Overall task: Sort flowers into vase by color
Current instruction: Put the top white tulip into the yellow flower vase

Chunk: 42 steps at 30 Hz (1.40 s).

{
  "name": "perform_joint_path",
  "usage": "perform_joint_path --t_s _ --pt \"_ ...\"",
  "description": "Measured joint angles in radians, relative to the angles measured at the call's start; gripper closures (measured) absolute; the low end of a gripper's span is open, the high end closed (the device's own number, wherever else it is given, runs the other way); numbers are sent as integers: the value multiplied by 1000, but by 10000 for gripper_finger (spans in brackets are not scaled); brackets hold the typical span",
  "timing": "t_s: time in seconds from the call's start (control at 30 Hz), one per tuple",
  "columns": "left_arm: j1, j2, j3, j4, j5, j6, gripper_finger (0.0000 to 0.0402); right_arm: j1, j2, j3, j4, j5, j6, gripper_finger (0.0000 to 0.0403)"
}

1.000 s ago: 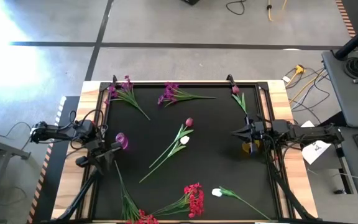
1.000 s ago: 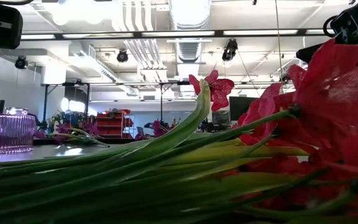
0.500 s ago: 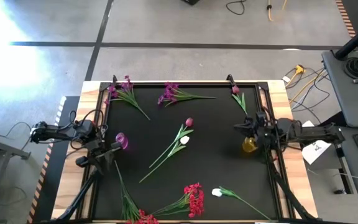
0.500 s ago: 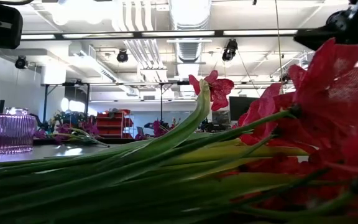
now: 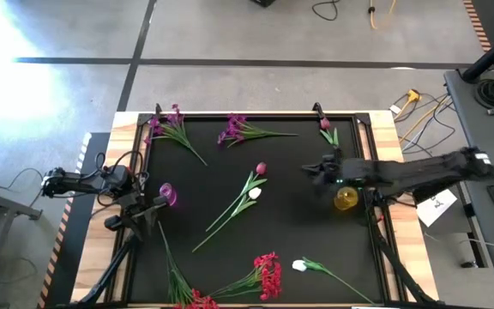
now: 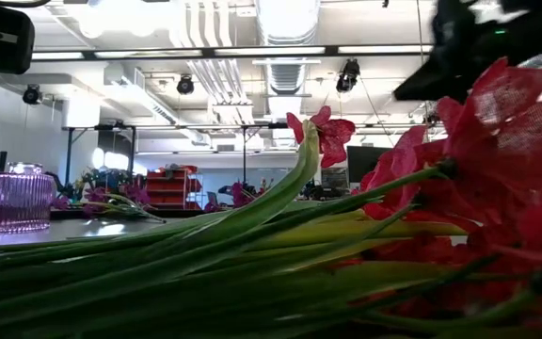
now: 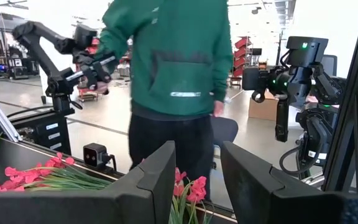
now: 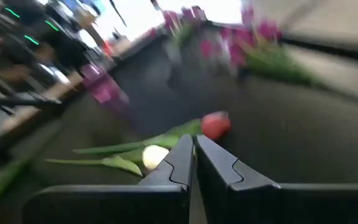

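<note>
The right gripper (image 5: 313,169) reaches in over the black mat (image 5: 298,223) from the right, just left of a small yellow vase (image 5: 346,199). The left gripper (image 5: 154,206) sits at the mat's left edge beside a purple vase (image 5: 168,194). Mid-mat lie a pink tulip (image 5: 260,169) and a white tulip (image 5: 254,194). Purple flower clusters (image 5: 232,129) lie far, red clusters (image 5: 268,273) near.
</note>
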Motion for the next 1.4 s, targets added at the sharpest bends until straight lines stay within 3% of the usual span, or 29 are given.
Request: perform_joint_path --t_s 0.13,0.23,0.33,0.5,0.7,0.8,1.03,1.23,1.4 --pt "0 0 0 0 0 0 287 0 218 170 -136 -19 84 390" --pt "0 0 0 0 0 0 287 1 332 315 -241 -106 96 379" --pt "0 0 0 0 0 0 287 4 429 434 -387 -166 112 348" --pt "0 0 0 0 0 0 287 -2 532 605 -687 -166 183 269" --pt "0 0 0 0 0 0 287 -16 608 705 -1017 -159 291 208" --pt "0 0 0 0 0 0 287 -36 625 699 -952 -165 275 201" --pt "0 0 0 0 0 0 287 -49 713 688 -699 -191 732 211" --pt "0 0 -1 0 0 0 287 30 826 727 -423 -283 938 223" --pt "0 0 -1 0 0 0 287 73 958 815 -395 -257 1121 231"
